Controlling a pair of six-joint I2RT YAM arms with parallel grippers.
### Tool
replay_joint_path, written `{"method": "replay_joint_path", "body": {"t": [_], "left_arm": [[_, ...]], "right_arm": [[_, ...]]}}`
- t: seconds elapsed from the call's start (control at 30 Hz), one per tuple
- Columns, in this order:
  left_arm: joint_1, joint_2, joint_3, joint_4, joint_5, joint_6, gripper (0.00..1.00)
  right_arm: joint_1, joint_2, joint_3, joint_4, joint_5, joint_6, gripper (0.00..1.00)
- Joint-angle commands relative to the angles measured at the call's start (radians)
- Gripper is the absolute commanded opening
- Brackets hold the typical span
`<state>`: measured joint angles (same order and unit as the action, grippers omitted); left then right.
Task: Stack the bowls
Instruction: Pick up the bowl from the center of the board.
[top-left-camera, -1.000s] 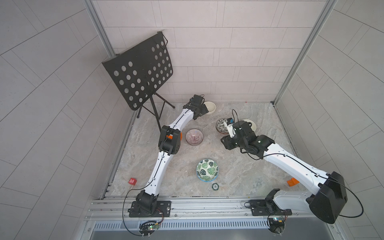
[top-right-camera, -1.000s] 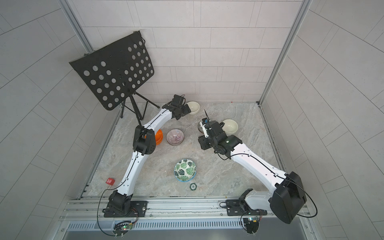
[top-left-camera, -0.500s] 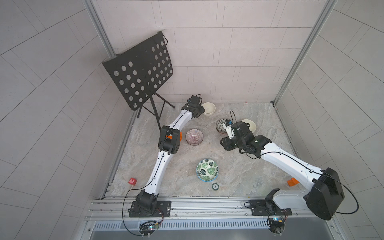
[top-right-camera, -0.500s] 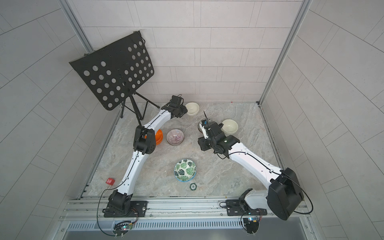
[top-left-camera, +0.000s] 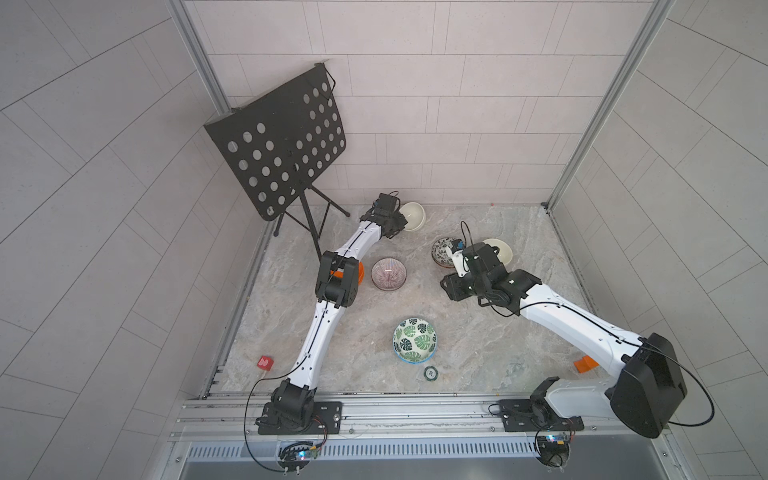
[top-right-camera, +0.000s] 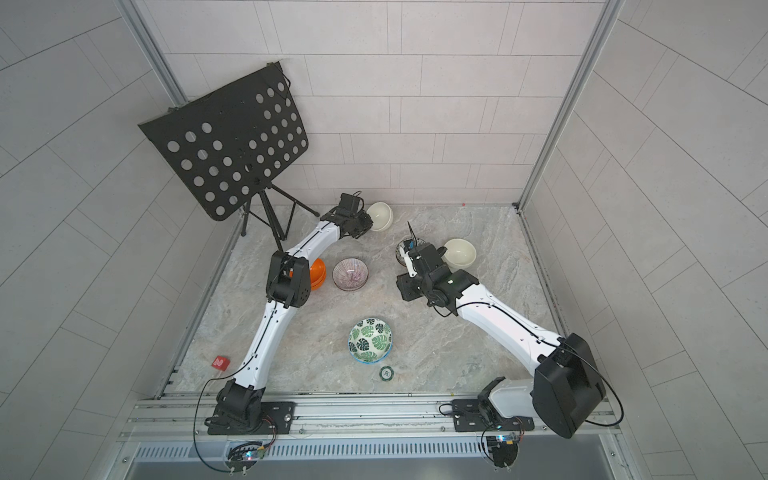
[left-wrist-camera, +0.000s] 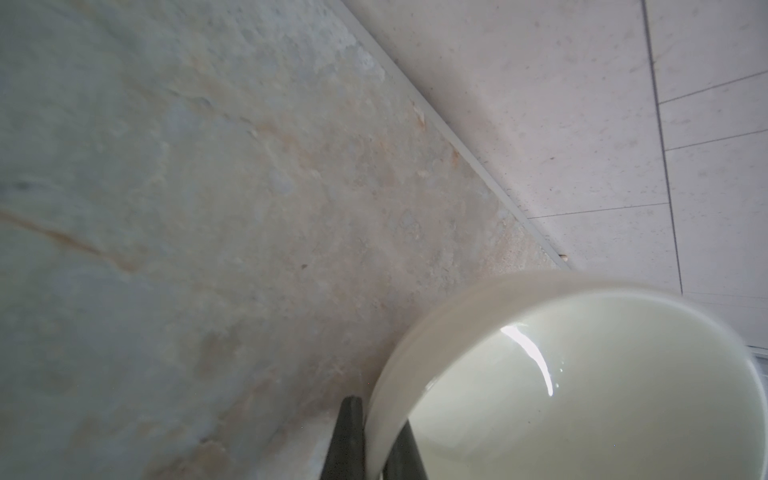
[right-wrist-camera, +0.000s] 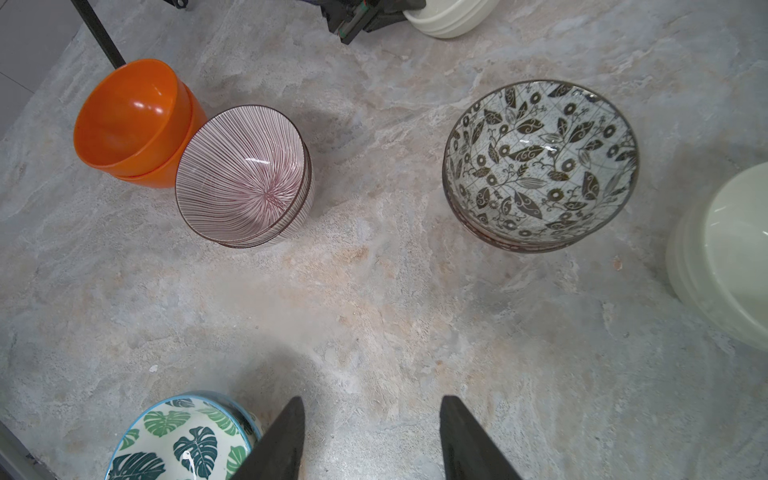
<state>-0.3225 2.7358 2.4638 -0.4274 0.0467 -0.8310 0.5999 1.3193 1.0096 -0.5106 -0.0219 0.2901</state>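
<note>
We are seeing the left pincer (left-wrist-camera: 376, 415) squeezing tight on the rim of the back cream-white bowl (left-wrist-camera: 582, 395). One finger (left-wrist-camera: 349, 432) is sitting outside the bowl's wall and one inside. This bowl is sitting at the back of the marble table (left-wrist-camera: 208, 187), close to the tiled wall (left-wrist-camera: 582, 104).

The right pincer (right-wrist-camera: 372, 401) is hanging wide apart over bare table, gripping nothing. The green leaf-print bowl (right-wrist-camera: 183, 440) is sitting just beside it. The black-and-white leaf-print bowls (right-wrist-camera: 540, 162), one nested in the other, are sitting further ahead. The other cream-white bowl (right-wrist-camera: 727, 257) is resting near those. The orange bowls (right-wrist-camera: 133, 120) and the purple striped bowls (right-wrist-camera: 245, 174) are sitting side by side, each pair nested.

We are reading a white 2 on the little red cube (top-left-camera: 265, 363). The bowls are looking smooth and shiny.
</note>
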Motion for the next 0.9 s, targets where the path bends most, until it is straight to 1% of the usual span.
{"method": "replay_joint_path", "body": {"t": [0.0, 0.17, 0.3, 0.37, 0.47, 0.57, 0.63, 0.73, 0.87], "left_arm": [[0.022, -0.146, -0.057, -0.012, -0.007, 0.064, 0.00], [0.025, -0.299, -0.106, -0.092, -0.010, 0.169, 0.00], [0.018, -0.440, -0.162, -0.186, -0.010, 0.253, 0.00], [-0.002, -0.511, -0.183, -0.272, -0.003, 0.319, 0.00], [-0.057, -0.608, -0.228, -0.401, -0.018, 0.406, 0.00], [-0.136, -0.716, -0.355, -0.466, -0.059, 0.449, 0.00], [-0.182, -0.786, -0.468, -0.476, -0.080, 0.446, 0.00], [-0.237, -0.874, -0.637, -0.455, -0.111, 0.433, 0.00], [-0.289, -0.960, -0.755, -0.417, -0.149, 0.418, 0.00]], "right_arm": [[-0.004, -0.010, 0.005, 0.015, 0.022, 0.016, 0.55], [-0.012, -0.029, 0.040, 0.004, 0.070, 0.029, 0.56], [-0.053, -0.066, 0.074, -0.019, 0.113, 0.056, 0.56], [-0.092, -0.094, 0.098, -0.044, 0.127, 0.074, 0.57], [-0.148, -0.124, 0.127, -0.076, 0.118, 0.093, 0.57], [-0.181, -0.149, 0.149, -0.116, 0.109, 0.102, 0.57], [-0.183, -0.173, 0.151, -0.130, 0.106, 0.104, 0.57], [-0.183, -0.201, 0.148, -0.151, 0.068, 0.106, 0.57], [-0.179, -0.213, 0.111, -0.146, 0.003, 0.115, 0.57]]}}
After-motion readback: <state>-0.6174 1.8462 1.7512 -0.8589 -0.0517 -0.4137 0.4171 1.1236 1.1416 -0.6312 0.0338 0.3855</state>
